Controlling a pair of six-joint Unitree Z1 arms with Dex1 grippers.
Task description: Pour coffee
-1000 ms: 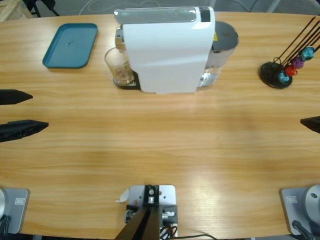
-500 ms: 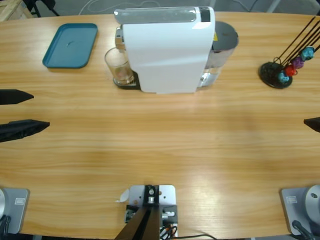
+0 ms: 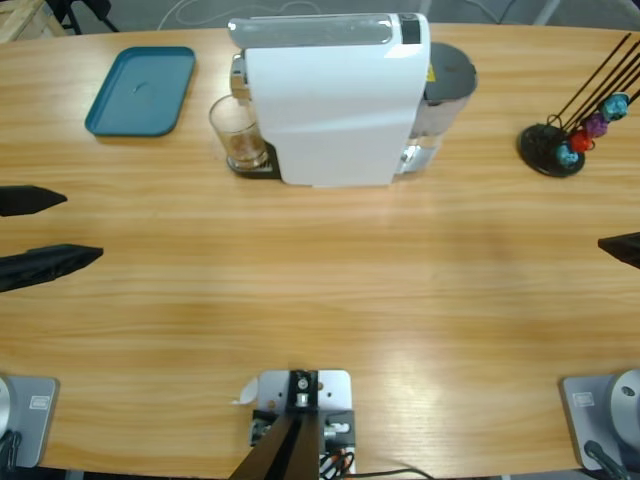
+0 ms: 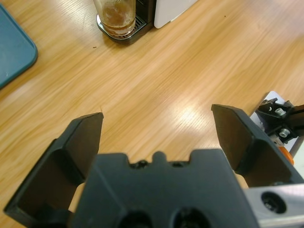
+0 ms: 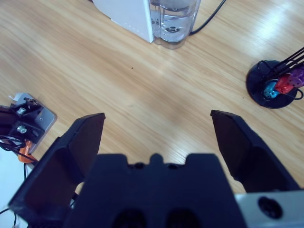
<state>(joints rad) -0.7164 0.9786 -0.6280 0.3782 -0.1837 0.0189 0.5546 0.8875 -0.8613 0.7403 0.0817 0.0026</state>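
A clear glass [image 3: 238, 133] stands on the drip tray at the left end of the white coffee machine [image 3: 335, 100]. A shallow layer of brown coffee [image 4: 116, 21] lies in the glass [image 4: 115, 14]. My left gripper [image 3: 85, 226] comes in from the table's left edge, open and holding nothing, well short of the glass. In the left wrist view the left gripper [image 4: 156, 116] points toward the glass. My right gripper [image 5: 156, 116] is open over bare wood and faces the machine's water tank [image 5: 173, 21]. Only one of its black tips shows in the high view, at the right edge.
A teal tray [image 3: 140, 90] lies at the back left, also seen as the teal tray [image 4: 12, 52] in the left wrist view. A black capsule stand [image 3: 565, 140] with coloured capsules sits at the back right. A black cable [image 5: 211, 16] runs behind the tank.
The left gripper has crept slightly inward along the table. The right gripper's tip has barely shifted. The glass and the machine have not moved.
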